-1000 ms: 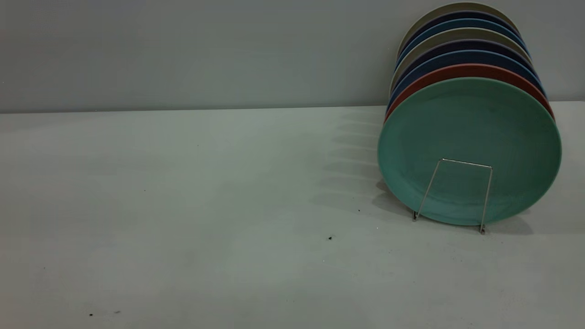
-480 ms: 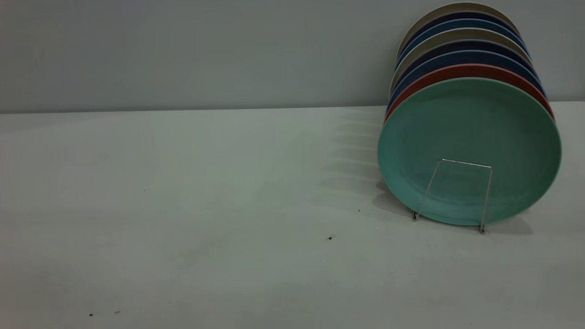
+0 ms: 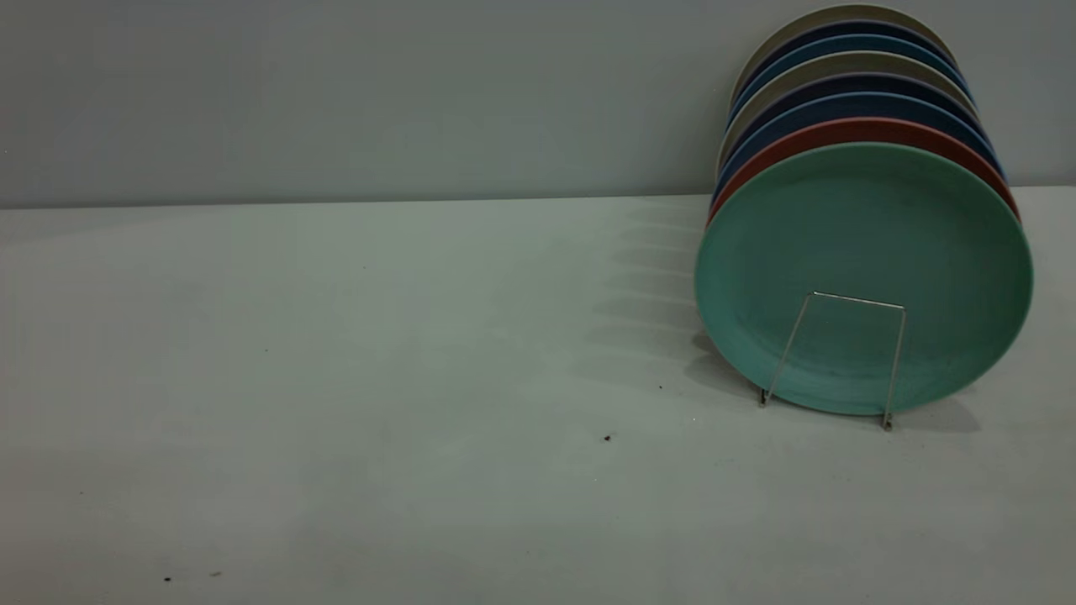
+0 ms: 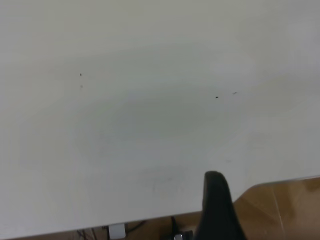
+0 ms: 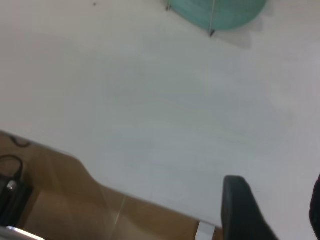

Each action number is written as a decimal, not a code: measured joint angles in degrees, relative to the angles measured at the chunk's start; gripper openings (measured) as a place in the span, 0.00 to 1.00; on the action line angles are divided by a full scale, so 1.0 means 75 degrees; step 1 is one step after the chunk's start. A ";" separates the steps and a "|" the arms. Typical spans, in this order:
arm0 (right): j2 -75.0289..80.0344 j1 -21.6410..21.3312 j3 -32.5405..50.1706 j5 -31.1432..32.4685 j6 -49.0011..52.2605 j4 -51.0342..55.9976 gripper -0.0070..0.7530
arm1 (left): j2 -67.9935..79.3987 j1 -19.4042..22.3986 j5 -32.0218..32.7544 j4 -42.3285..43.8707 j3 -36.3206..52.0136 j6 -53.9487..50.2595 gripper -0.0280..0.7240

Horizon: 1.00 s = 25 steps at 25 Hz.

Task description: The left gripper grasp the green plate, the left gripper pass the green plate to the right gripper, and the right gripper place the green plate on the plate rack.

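Note:
The green plate (image 3: 863, 252) stands upright at the front of the plate rack (image 3: 857, 300) at the table's right, leaning back on the plates behind it, with a wire loop in front of its lower half. Its lower edge (image 5: 220, 12) and a rack wire (image 5: 212, 25) show far off in the right wrist view. Neither gripper shows in the exterior view. My right gripper (image 5: 275, 205) is open and empty, over the table's near edge, far from the plate. My left gripper (image 4: 216, 200) shows only as one dark part over the table's edge, holding nothing I can see.
Behind the green plate stand a salmon plate (image 3: 857, 128) and several navy, blue and beige plates (image 3: 849, 63) in the same rack. The grey wall runs behind the table (image 3: 336, 378). Both wrist views show the table's edge, brown floor (image 5: 60, 200) and cables below.

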 joint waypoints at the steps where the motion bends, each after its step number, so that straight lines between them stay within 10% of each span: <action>1: -0.0086 0.0000 0.0002 0.0000 0.0000 0.0000 0.47 | -0.0100 0.0000 0.0010 0.0007 0.0074 0.0002 0.75; 25: -0.0762 0.0000 0.0002 -0.0001 0.0266 -0.0205 0.47 | -0.0412 0.0000 0.0003 -0.0496 0.0118 0.0172 0.75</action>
